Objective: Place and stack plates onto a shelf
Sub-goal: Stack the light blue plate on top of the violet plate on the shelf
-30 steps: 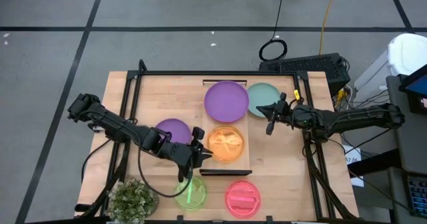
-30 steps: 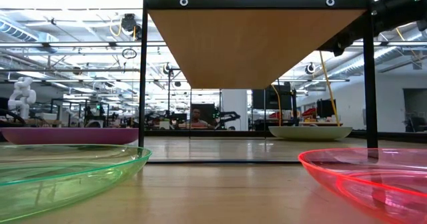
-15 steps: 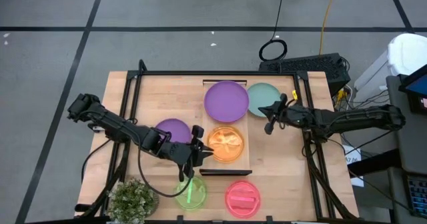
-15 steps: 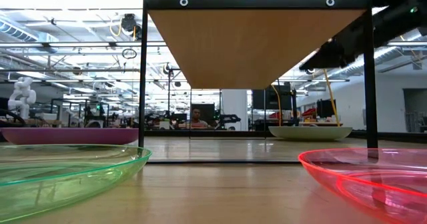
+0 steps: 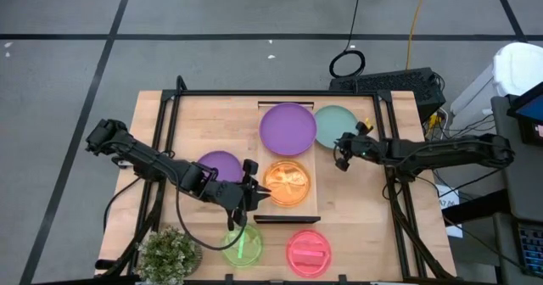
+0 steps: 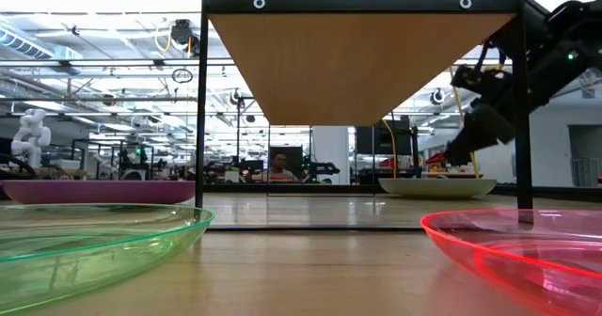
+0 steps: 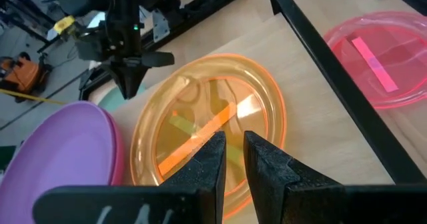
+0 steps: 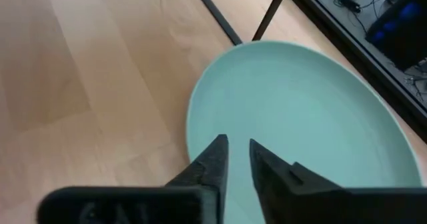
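On the raised light-wood shelf (image 5: 313,209) a purple plate (image 5: 288,128) lies at the far end and an orange plate (image 5: 287,183) at the near end. A teal plate (image 5: 333,124) lies on the table right of the shelf, and another purple plate (image 5: 217,164) left of it. A green plate (image 5: 242,244) and a pink-red plate (image 5: 307,253) lie near the front edge. My left gripper (image 5: 260,195) stands at the orange plate's left rim, fingers a narrow gap apart (image 7: 235,139). My right gripper (image 6: 458,151) hangs above the teal plate's near rim, fingers slightly apart (image 8: 238,144). My left gripper comes slanting down from the table's left at the orange plate's left rim (image 7: 223,207). It does not touch the plate. The plate lies flat on the shelf.
A potted plant (image 5: 170,253) stands at the near left corner. Black frame posts (image 6: 201,100) carry the shelf above the tabletop, and its underside (image 6: 348,67) shows in the low view. Dark equipment (image 5: 399,83) sits beyond the far right corner.
My right gripper has come down toward the teal plate and tipped its fingers downward, shifting slightly away from the shelf. My left gripper and all the plates have kept still.
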You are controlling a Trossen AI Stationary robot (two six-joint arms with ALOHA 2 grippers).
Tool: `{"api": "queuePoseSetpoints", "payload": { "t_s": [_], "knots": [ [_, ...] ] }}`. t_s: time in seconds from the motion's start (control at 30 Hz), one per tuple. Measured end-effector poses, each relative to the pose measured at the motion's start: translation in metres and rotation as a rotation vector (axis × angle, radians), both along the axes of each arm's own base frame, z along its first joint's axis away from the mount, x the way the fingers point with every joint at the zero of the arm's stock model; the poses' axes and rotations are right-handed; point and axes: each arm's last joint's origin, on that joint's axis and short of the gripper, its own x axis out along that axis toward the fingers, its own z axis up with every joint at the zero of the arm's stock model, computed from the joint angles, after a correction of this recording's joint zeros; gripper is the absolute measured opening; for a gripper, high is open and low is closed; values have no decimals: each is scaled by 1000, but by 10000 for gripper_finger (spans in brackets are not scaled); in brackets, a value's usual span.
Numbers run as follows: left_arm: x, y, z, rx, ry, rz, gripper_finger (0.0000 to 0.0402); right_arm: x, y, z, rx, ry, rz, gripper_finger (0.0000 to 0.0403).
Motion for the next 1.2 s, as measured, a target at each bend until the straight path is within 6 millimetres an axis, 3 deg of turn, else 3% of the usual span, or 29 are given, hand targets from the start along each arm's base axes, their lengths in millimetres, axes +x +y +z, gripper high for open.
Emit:
{"api": "queuePoseSetpoints", "payload": {
  "t_s": [0.37,0.63,1.2],
  "knots": [
    [0,0,0,-18,-1,12,61,-5,1,-24,-54,107,65,135],
    [0,0,0,-18,-1,12,61,-4,0,-31,-61,120,75,138],
    [0,0,0,-5,3,7,61,1,4,-23,13,-1,173,171]
  ]
}}
